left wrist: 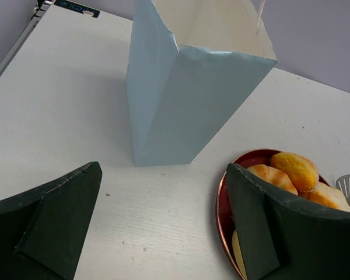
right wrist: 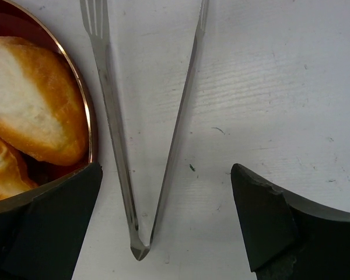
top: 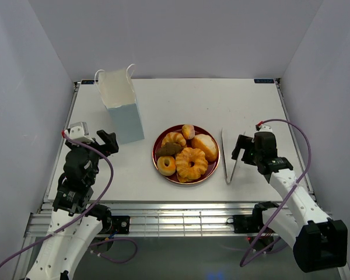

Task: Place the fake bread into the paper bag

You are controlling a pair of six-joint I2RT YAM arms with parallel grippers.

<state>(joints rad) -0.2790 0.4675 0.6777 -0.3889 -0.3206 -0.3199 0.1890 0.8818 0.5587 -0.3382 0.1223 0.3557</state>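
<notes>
Several pieces of fake bread point(top: 191, 163) lie piled on a dark red plate point(top: 157, 153) at the table's middle: buns, a ring donut, a twisted ring and a dark brown piece. The pale blue paper bag point(top: 125, 119) stands upright with its mouth open, left of the plate. My left gripper point(top: 108, 142) hovers open just in front of the bag point(left wrist: 186, 99), with nothing between its fingers point(left wrist: 64, 204). My right gripper point(top: 240, 147) is open to the right of the plate, its jaws straddling the hinge end of the silver tongs point(right wrist: 111, 116) without holding them.
The tongs point(top: 224, 154) lie in a V on the table between the plate and my right gripper. The plate's rim point(right wrist: 92, 134) and a golden bun point(right wrist: 35, 111) sit close to my right gripper's left finger. Grey walls enclose the table on three sides.
</notes>
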